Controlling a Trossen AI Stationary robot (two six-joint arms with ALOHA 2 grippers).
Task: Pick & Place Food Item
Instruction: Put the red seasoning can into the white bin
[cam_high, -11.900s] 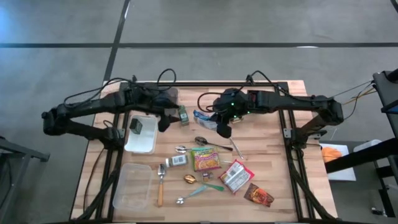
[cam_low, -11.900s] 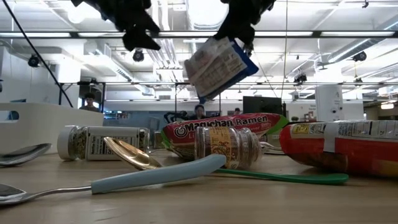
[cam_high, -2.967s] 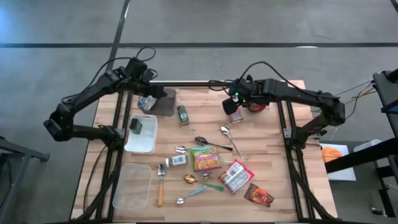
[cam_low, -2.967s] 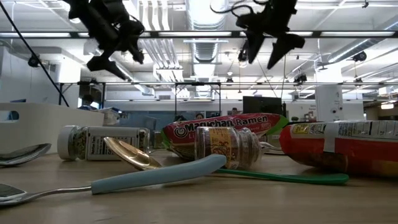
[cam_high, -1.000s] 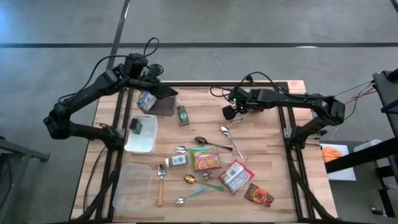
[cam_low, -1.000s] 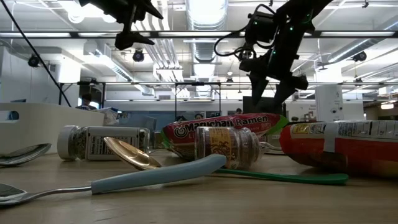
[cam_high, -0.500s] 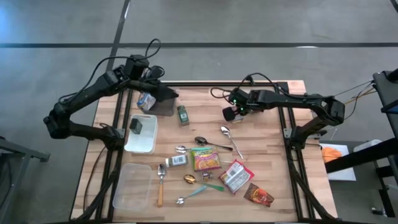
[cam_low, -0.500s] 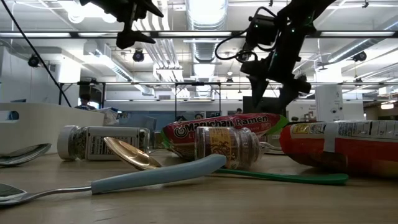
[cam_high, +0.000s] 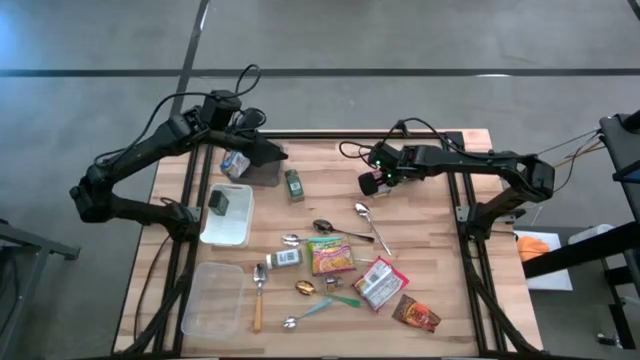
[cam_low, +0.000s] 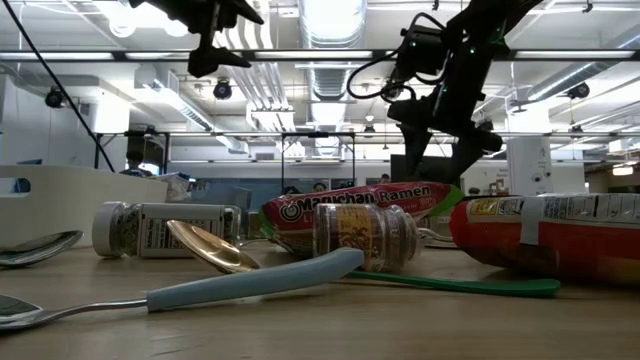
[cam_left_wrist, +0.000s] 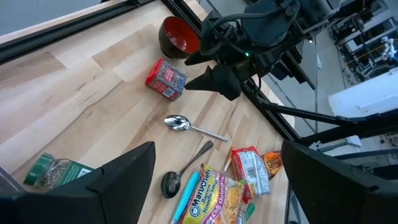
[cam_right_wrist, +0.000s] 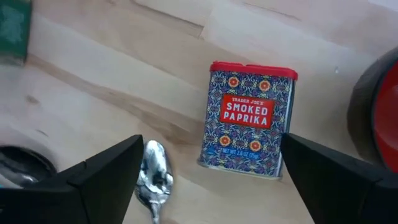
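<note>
**Right gripper hanging open over the smoked paprika tin**

The right gripper is hanging over the far half of the table, toward its right side, with its two dark fingers spread wide and nothing between them. Directly below it, in the right wrist view, the smoked paprika tin is lying flat on the wood with its red label facing up, apart from both fingers. A red bowl is sitting just beside the tin, toward the far right corner of the table. A metal spoon is lying near the tin on its other side.

The left gripper is hovering over the far left corner of the table, its fingers also standing wide and holding nothing. In the high view it is sitting above a dark container with a small blue and white packet just beside it, at the far left edge. A green-lidded jar is lying near that container, further in from the edge.

Along the left edge a white tray is holding a dark item, and a clear tray is resting at the near left corner. Toward the middle of the near half, a ramen packet, a spice jar, several spoons and a red snack bag are lying close together. In the low view the ramen packet is showing behind a glass jar.
</note>
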